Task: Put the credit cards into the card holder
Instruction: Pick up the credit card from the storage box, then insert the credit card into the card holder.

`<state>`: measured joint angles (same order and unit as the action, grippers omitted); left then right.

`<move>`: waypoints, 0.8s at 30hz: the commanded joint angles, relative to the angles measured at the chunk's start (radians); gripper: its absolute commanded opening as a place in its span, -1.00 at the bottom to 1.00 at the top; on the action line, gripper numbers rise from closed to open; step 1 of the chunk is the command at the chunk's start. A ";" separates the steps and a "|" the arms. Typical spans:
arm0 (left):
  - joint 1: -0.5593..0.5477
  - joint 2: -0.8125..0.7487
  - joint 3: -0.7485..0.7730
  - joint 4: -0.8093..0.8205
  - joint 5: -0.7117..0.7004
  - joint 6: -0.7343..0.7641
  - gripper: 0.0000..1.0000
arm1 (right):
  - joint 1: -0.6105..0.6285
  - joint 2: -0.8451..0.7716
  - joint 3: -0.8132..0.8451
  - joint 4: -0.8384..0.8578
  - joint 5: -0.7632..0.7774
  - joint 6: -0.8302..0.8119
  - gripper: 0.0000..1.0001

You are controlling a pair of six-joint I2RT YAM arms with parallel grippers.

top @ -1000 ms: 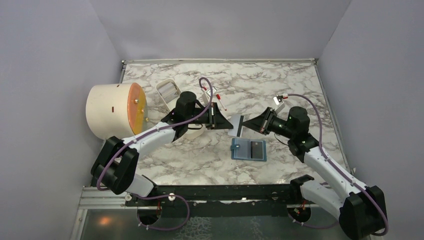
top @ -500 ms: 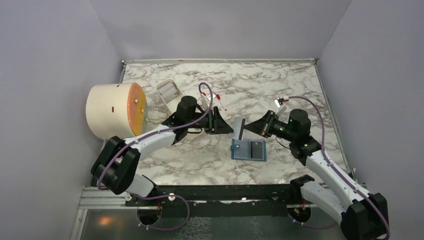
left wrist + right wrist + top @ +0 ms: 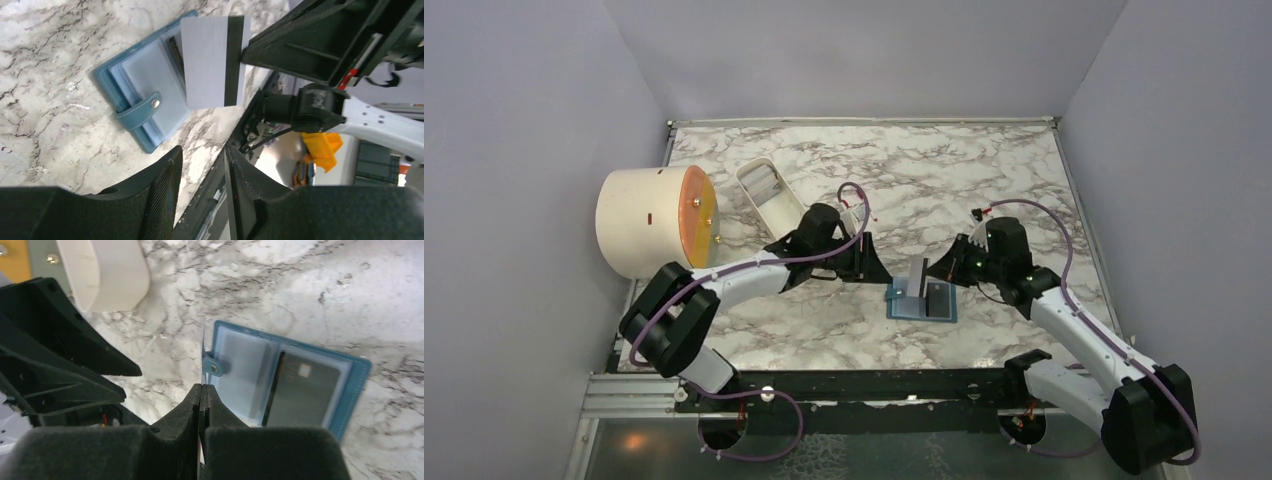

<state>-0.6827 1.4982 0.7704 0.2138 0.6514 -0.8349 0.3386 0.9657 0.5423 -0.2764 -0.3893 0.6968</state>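
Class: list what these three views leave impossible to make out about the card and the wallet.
- Other face of the pale grey card with a dark stripe: right wrist view sees it edge-on, pinched in the right gripper.
- Far panel of the teal two-panel wallet: left wrist view, covered by the card.
- Whether card touches wallet: top view, too small.

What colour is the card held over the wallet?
The card is pale grey with a dark stripe; clearest in left wrist view.

White shells clad the left arm (image 3: 744, 272) and right arm (image 3: 1089, 340), joined by bulky black joint housings (image 3: 669, 325). A thin purple cable (image 3: 1036, 207) runs along each. The black wedge-shaped fingers (image 3: 155, 195) have mesh-textured inner faces.
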 commanded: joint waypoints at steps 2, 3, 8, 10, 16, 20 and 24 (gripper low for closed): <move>-0.052 0.054 0.051 -0.097 -0.116 0.111 -0.31 | 0.001 0.046 0.052 -0.120 0.125 -0.088 -0.99; -0.059 0.068 0.058 -0.098 -0.118 0.115 -0.38 | 0.000 0.055 0.055 -0.126 0.131 -0.092 -0.99; -0.091 0.148 0.088 -0.097 -0.107 0.131 -0.54 | -0.006 0.085 0.060 -0.136 0.147 -0.103 -0.98; -0.099 0.173 0.096 -0.096 -0.111 0.135 -0.54 | -0.006 0.089 0.068 -0.141 0.170 -0.105 -0.98; -0.122 0.242 0.114 -0.098 -0.108 0.140 -0.70 | -0.007 0.100 0.063 -0.128 0.218 -0.131 -0.98; -0.132 0.263 0.114 -0.113 -0.120 0.149 -0.79 | -0.008 0.086 0.036 -0.098 0.203 -0.129 -0.99; -0.136 0.275 0.110 -0.136 -0.138 0.161 -0.82 | -0.009 0.085 0.018 -0.081 0.202 -0.127 -0.99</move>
<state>-0.8104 1.7588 0.8639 0.0998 0.5484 -0.7040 0.3382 1.0599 0.5713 -0.3977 -0.2134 0.5827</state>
